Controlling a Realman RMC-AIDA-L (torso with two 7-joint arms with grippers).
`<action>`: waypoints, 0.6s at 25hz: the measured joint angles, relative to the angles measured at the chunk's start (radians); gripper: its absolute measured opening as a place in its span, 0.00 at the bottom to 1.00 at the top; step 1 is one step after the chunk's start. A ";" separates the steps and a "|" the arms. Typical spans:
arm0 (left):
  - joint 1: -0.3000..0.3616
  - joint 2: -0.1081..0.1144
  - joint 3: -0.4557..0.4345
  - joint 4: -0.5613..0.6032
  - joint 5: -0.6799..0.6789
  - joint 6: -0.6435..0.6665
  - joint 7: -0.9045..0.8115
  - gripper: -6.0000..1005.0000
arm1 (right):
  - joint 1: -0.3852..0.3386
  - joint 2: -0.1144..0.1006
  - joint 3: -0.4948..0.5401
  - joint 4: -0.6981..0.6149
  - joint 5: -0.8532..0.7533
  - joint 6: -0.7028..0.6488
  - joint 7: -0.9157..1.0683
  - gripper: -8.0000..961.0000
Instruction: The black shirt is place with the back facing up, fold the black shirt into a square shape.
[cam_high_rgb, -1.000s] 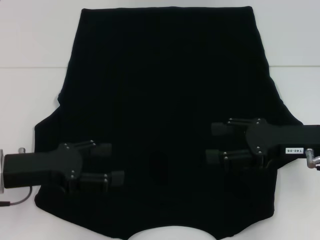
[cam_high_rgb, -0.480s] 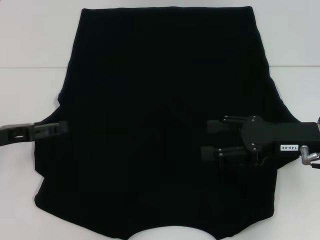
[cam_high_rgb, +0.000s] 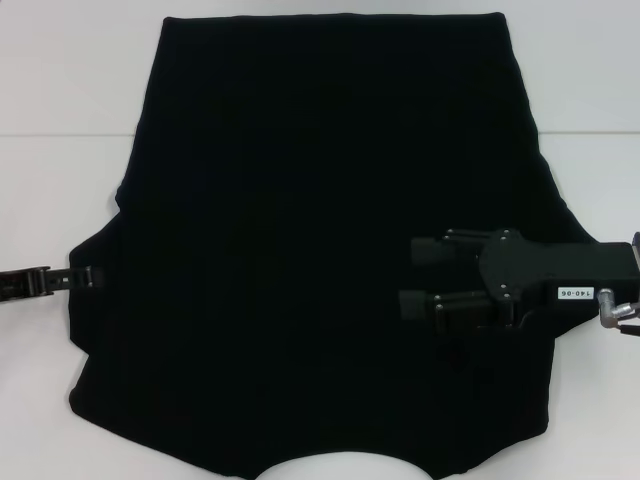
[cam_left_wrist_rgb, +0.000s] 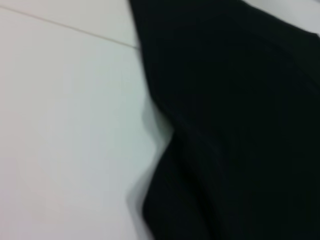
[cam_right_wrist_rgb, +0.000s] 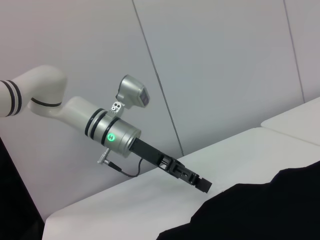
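The black shirt (cam_high_rgb: 320, 200) lies spread flat on the white table (cam_high_rgb: 60, 80), plain side up, with its hem at the far side and its neckline at the near edge. My right gripper (cam_high_rgb: 420, 277) hovers open over the shirt's right part, fingers pointing toward the middle, with nothing between them. My left gripper (cam_high_rgb: 88, 277) sits edge-on at the tip of the shirt's left sleeve. The left wrist view shows the shirt's edge (cam_left_wrist_rgb: 240, 125) against the table (cam_left_wrist_rgb: 65, 125). The right wrist view shows the left arm's gripper (cam_right_wrist_rgb: 202, 185) just above the shirt's border (cam_right_wrist_rgb: 260, 210).
White table surface (cam_high_rgb: 590, 80) surrounds the shirt on the left, right and far sides. A seam line (cam_high_rgb: 60, 135) crosses the table. A grey wall (cam_right_wrist_rgb: 210, 60) stands behind the left arm.
The left gripper has pulled leftwards from over the shirt's near-left part to the sleeve tip and turned edge-on. The right gripper has edged slightly toward the shirt's middle.
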 joint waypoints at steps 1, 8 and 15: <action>0.000 0.000 0.008 -0.002 0.006 -0.013 -0.010 0.95 | 0.001 0.000 0.000 0.000 0.000 0.000 0.000 0.94; -0.002 -0.008 0.056 -0.014 0.022 -0.052 -0.025 0.95 | 0.005 0.000 0.001 0.000 0.000 0.002 0.000 0.94; 0.000 -0.008 0.064 -0.021 0.025 -0.066 -0.024 0.95 | 0.001 0.000 0.002 0.000 0.000 0.005 0.000 0.93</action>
